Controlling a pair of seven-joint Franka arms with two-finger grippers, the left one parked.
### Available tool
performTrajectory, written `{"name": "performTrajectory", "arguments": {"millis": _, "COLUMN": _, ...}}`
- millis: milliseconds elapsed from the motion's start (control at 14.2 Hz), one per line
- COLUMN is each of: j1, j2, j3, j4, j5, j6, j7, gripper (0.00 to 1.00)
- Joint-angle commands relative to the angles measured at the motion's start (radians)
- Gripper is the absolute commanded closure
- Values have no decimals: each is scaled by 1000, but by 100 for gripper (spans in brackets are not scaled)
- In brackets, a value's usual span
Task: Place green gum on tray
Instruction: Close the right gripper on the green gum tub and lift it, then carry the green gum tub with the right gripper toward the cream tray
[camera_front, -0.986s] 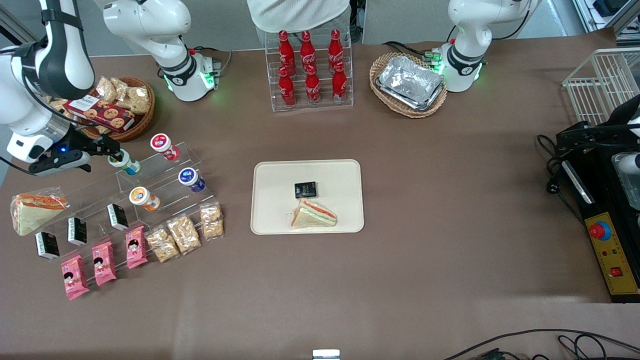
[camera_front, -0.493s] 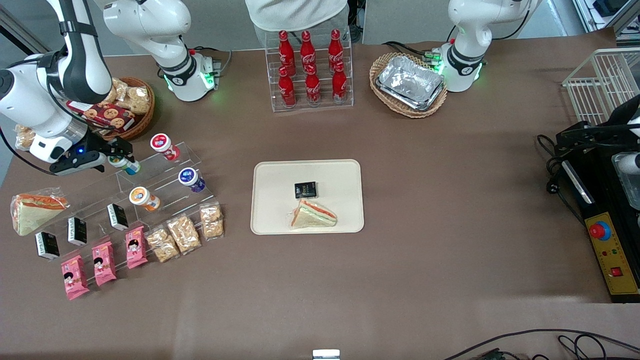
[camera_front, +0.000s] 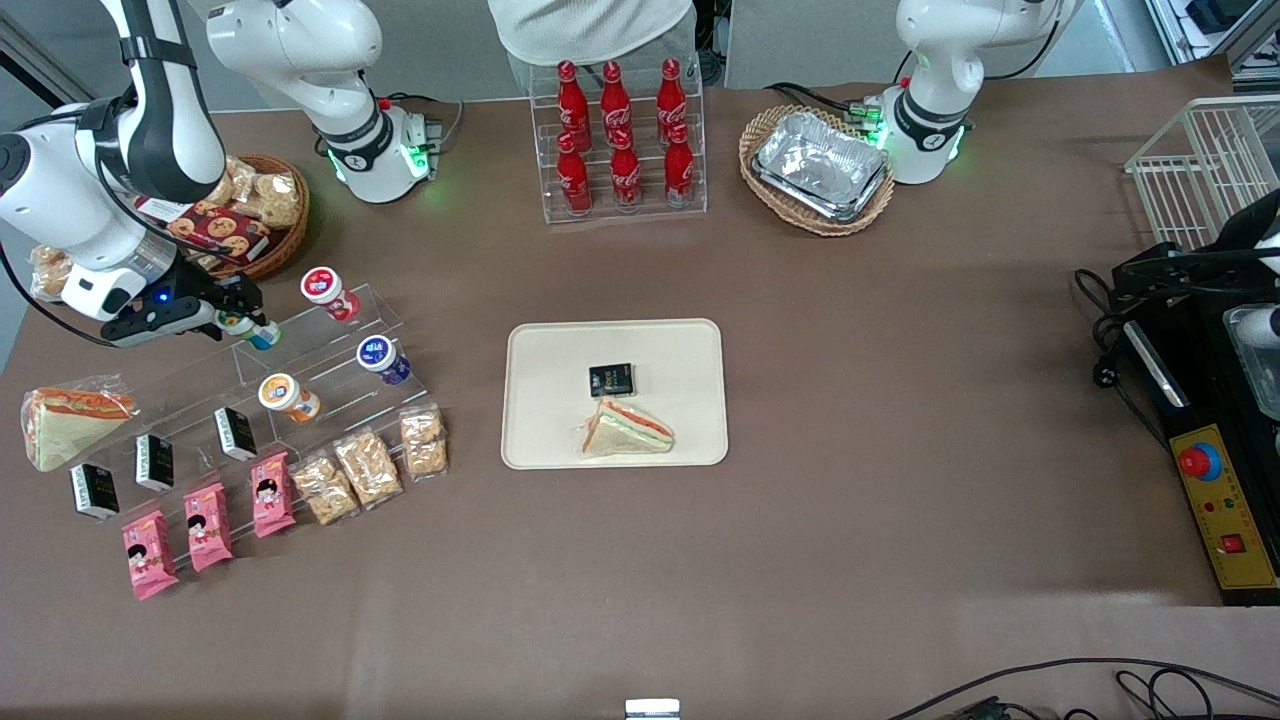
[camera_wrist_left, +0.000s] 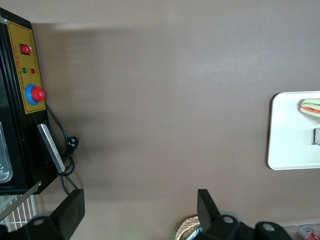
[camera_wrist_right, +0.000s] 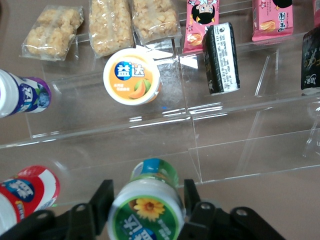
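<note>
Hand (camera_front: 236, 312) of the working arm sits at the upper step of the clear acrylic stand (camera_front: 330, 350), toward the working arm's end of the surface (camera_front: 900, 400), its fingers on either side of the green gum (camera_front: 252, 329). That bottle stands on the stand beside the red-lidded bottle (camera_front: 325, 290); the cream tray (camera_front: 540, 400), well apart, carries a sandwich (camera_front: 628, 430) and a small black packet (camera_front: 611, 379).

From the right wrist, the hand (camera_wrist_right: 145, 207) has one black finger (camera_wrist_right: 101, 200) on each side of the green gum (camera_wrist_right: 147, 207) just under its lid, starting to close around it. An orange-lidded bottle (camera_wrist_right: 132, 76) lies on the next step.
</note>
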Motion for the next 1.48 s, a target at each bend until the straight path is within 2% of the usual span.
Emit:
{"name": "performTrajectory", "arguments": {"millis": 0, "j1": -6, "j2": -20, "j3": 2, "j4": -20, "j5": -8, "j6": 12, "j7": 11, "gripper": 75}}
{"name": "performTrajectory", "arguments": {"millis": 70, "j1": -7, "j2": -18, "j3": 2, "j4": -18, "j5": -8, "j6": 12, "j7": 11, "gripper": 81}}
{"name": "performTrajectory", "arguments": {"millis": 352, "j1": -6, "j2": -18, "j3": 2, "j4": 30, "j5": -4, "j6": -20, "j7": 12, "gripper": 81}}
{"name": "performTrajectory", "arguments": {"millis": 563, "j1": 2, "j2": -7, "j3": 5, "j4": 177, "j5": -2, "j6": -188, "j7": 38, "gripper": 81}}
{"name": "performTrajectory", "arguments": {"millis": 1056, "j1": 62, "j2": 104, "j3": 13, "j4": 671, "j5": -2, "j6": -612, "j7": 60, "gripper": 81}}
{"name": "performTrajectory", "arguments": {"millis": 1268, "j1": 77, "j2": 151, "j3": 16, "j4": 828, "j5": 3, "j6": -723, "j7": 86, "gripper": 81}}
{"name": "performTrajectory", "arguments": {"millis": 1408, "j1": 112, "j2": 158, "j3": 39, "j4": 853, "j5": 3, "j6": -737, "j7": 190, "gripper": 81}}
